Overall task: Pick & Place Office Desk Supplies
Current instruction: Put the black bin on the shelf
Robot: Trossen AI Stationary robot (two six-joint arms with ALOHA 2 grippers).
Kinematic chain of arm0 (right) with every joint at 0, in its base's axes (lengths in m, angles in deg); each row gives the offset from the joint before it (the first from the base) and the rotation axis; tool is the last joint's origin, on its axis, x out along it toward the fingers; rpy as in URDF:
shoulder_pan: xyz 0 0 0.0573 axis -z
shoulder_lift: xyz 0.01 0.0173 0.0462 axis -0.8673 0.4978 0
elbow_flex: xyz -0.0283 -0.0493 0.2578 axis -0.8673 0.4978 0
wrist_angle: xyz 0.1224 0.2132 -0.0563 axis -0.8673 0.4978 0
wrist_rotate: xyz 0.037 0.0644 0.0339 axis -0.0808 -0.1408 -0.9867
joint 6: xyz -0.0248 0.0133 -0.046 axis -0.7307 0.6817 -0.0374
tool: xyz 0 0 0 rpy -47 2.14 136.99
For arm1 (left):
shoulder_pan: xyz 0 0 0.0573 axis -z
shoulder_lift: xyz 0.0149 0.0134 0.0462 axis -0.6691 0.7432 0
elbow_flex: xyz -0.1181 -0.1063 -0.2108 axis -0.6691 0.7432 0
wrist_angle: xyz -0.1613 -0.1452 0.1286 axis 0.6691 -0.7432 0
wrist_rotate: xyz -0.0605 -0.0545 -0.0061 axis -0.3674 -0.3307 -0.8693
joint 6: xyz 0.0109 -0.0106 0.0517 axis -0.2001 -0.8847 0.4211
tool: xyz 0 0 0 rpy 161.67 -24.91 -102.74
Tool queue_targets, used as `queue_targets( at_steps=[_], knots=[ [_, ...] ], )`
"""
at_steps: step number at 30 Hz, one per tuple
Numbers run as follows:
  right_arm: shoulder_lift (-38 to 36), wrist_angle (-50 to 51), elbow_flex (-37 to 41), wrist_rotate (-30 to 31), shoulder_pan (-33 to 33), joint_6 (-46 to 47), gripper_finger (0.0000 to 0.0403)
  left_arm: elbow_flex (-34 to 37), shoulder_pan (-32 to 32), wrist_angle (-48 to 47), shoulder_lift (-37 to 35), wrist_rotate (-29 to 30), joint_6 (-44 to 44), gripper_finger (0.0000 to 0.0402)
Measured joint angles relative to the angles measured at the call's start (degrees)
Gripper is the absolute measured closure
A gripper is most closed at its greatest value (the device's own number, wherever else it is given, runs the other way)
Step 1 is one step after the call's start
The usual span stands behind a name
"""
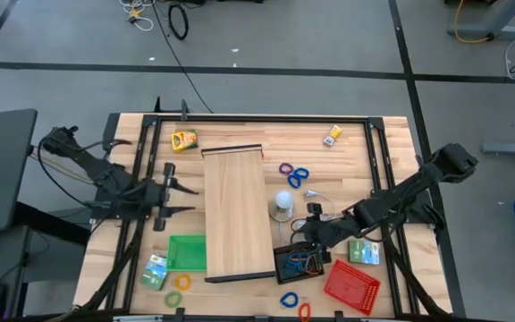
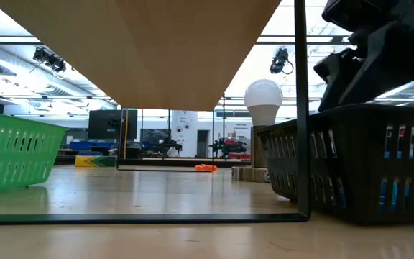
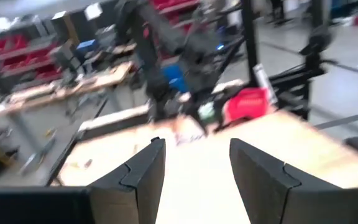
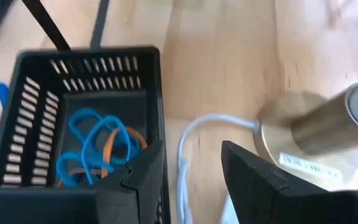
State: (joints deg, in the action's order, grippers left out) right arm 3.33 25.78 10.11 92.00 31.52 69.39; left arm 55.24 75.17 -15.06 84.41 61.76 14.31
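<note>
1. Two tools (image 1: pixel 170 191) (image 1: pixel 314 220) are in play; your left tool hangs with fingers spread and empty beside the long wooden board (image 1: pixel 236 213), well apart from any supply.
2. Your right tool (image 4: pixel 188 180) hovers spread and empty over the near rim of the black mesh tray (image 4: pixel 86 118), which already holds blue loops (image 4: pixel 95 140) and an orange band (image 4: pixel 132 138).
3. Loose supplies remain on the desk (image 1: pixel 365 156): blue and purple loops (image 1: pixel 294 173), a yellow box (image 1: pixel 183 139), a green box (image 1: pixel 363 251).
4. Risk: a white cable (image 4: pixel 194 134) and a lamp base (image 4: pixel 294 134) lie just beside the right tool; a low sweep could likely snag the cable or tip the lamp.
5. The right wrist and high views show the tray contents; the low view shows just the bulb (image 2: pixel 264 101) and tray wall (image 2: pixel 351 162).
</note>
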Motion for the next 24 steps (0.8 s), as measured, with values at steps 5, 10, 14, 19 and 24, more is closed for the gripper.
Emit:
queue_targets(
  at_steps=[5,10,14,19,24],
  knots=[
    [0.0,15.4,-7.1,-2.3,1.7,2.7,0.0232,3.7,-3.3,0.4,-4.4,0.0,-2.1,0.0216],
    [0.2,20.7,-11.2,-7.2,3.3,5.0,0.0232,5.7,-6.5,-0.1,-5.3,0.0,-3.2,0.0216],
    [1.5,21.0,-11.2,-10.7,4.0,5.3,0.0232,6.7,-9.1,-0.6,-5.3,0.0,-4.4,0.0216],
    [3.2,22.0,-12.5,-13.1,3.9,6.5,0.0232,6.9,-11.1,-2.8,-5.2,-0.1,-5.6,0.0216],
    [8.5,26.6,-18.2,-14.0,2.7,4.9,0.0232,6.9,-11.6,-2.7,-5.2,-0.2,-5.7,0.0216]
  ],
)
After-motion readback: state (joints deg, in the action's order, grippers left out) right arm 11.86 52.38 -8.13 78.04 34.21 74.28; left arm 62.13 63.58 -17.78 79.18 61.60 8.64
